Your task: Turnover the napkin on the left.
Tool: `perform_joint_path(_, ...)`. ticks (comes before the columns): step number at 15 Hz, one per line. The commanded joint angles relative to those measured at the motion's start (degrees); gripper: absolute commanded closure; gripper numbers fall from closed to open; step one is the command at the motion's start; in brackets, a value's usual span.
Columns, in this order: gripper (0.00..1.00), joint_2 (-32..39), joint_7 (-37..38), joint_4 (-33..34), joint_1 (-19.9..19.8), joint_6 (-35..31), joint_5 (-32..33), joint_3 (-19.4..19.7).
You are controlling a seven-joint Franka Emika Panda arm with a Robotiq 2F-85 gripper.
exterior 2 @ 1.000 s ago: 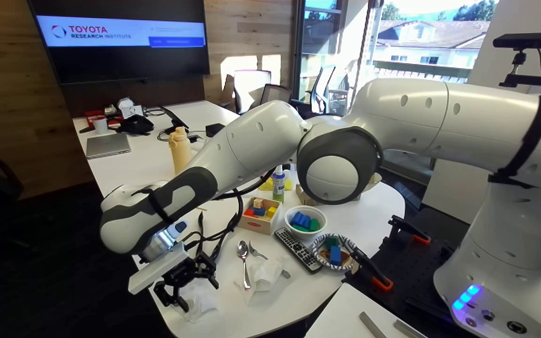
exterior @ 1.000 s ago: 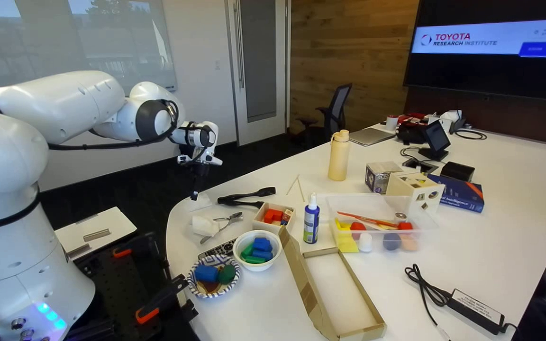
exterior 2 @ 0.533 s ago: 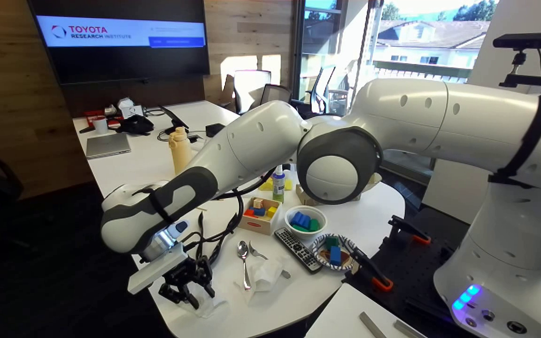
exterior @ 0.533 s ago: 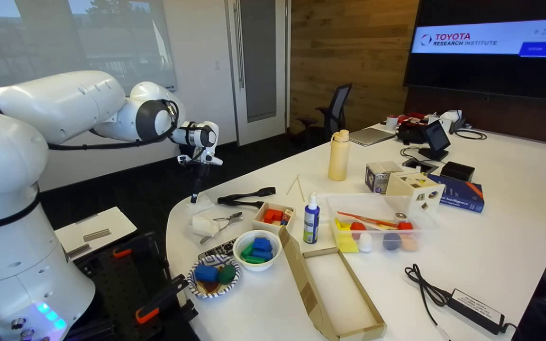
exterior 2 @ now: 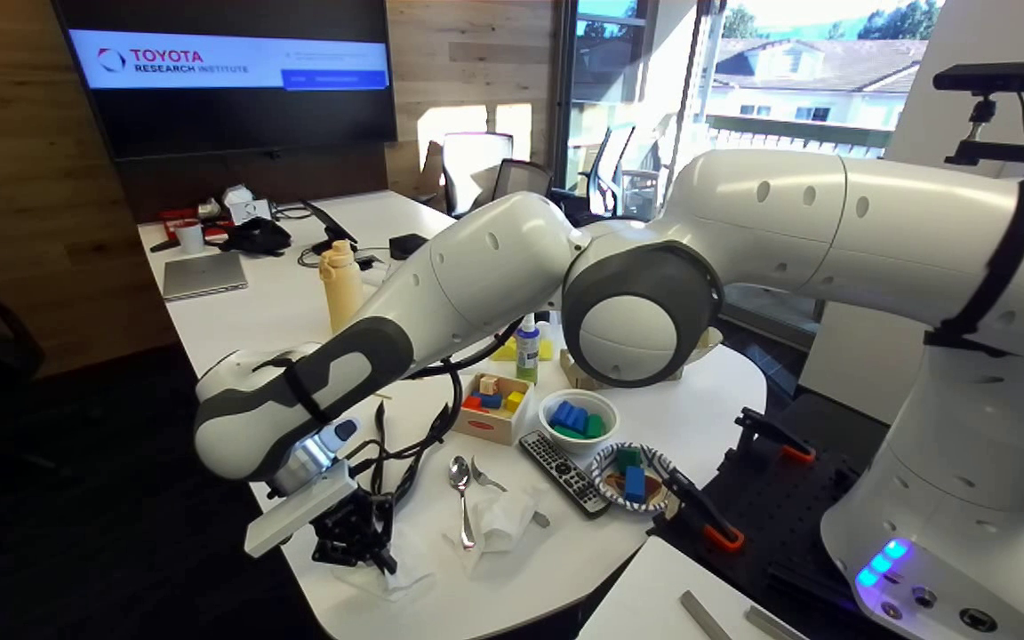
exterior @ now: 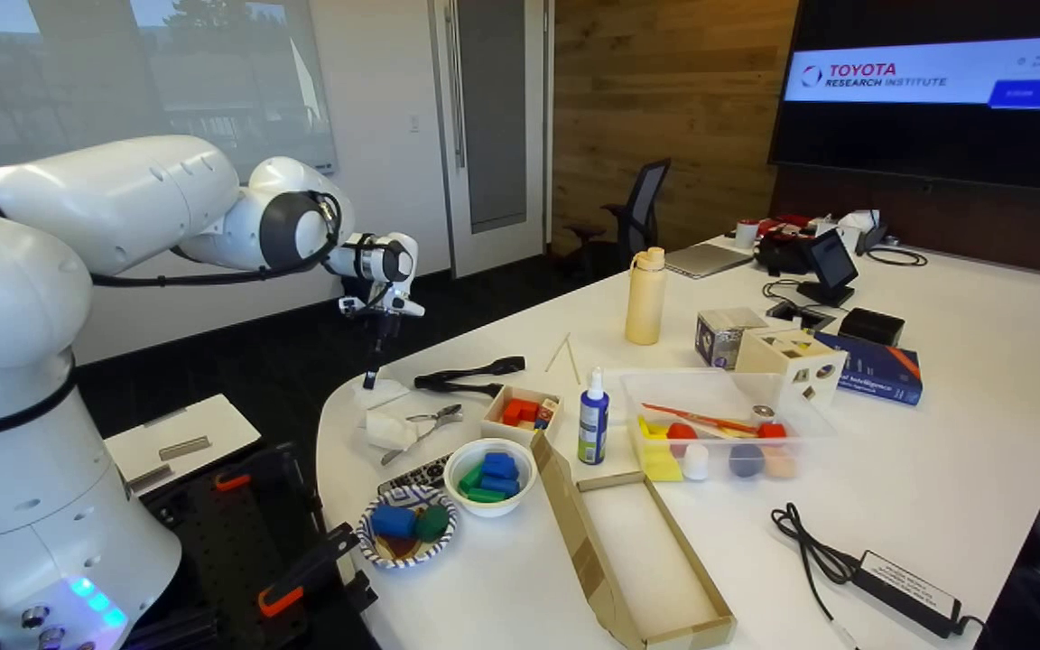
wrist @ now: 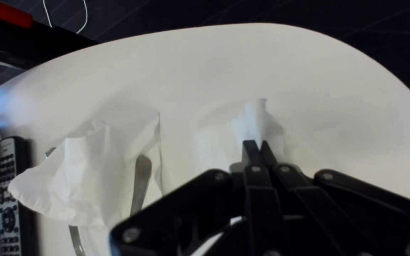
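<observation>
The napkin on the left is a thin, crumpled white sheet, lying near the table's rounded end in an exterior view (exterior 2: pixel 405 576) and under the fingers in the wrist view (wrist: pixel 214 145). My gripper (wrist: pixel 260 145) points down at it with both fingertips together. A raised fold of the napkin stands up right at the tips and seems pinched between them. The rest of the sheet lies on the table, partly hidden beneath the black fingers (wrist: pixel 251 151). In both exterior views the gripper (exterior 2: pixel 385 562) touches down at this napkin (exterior: pixel 385 394).
Beside it lies another crumpled napkin (wrist: pixel 91 170) with a spoon (exterior 2: pixel 461 498) and a fork (exterior 2: pixel 487 474). Near these are a remote (exterior 2: pixel 565 471), a bowl of blocks (exterior 2: pixel 555 436), a patterned bowl (exterior: pixel 370 542), a wooden block box (exterior 2: pixel 487 427) and black tongs (exterior: pixel 466 372).
The gripper has come down slightly onto the left napkin, and its fingers have gone from wide apart to together, gathering up a fold. Other objects stay where they were.
</observation>
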State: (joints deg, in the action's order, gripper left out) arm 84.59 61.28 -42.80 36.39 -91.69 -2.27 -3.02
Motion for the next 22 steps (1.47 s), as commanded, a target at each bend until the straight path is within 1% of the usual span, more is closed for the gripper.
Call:
perform_joint_path(1, 1.00, -1.8, 1.4, -1.9, 0.1, -1.3, 0.0, 0.3)
perform_joint_path(5, 1.00, -4.3, 4.0, -4.1, 0.6, -3.0, -0.2, 0.5)
perform_joint_path(8, 1.00, -5.6, 4.6, -6.4, -0.1, -7.5, -0.5, 0.2)
perform_joint_path(12, 1.00, -7.4, 3.2, -13.0, -1.9, -19.1, -1.0, -0.2)
perform_joint_path(14, 1.00, -8.7, 2.2, -18.2, -3.1, -26.6, -1.4, -0.6)
perform_joint_path(22, 1.00, -19.8, -1.5, -38.6, -4.4, -47.9, -1.3, -1.9)
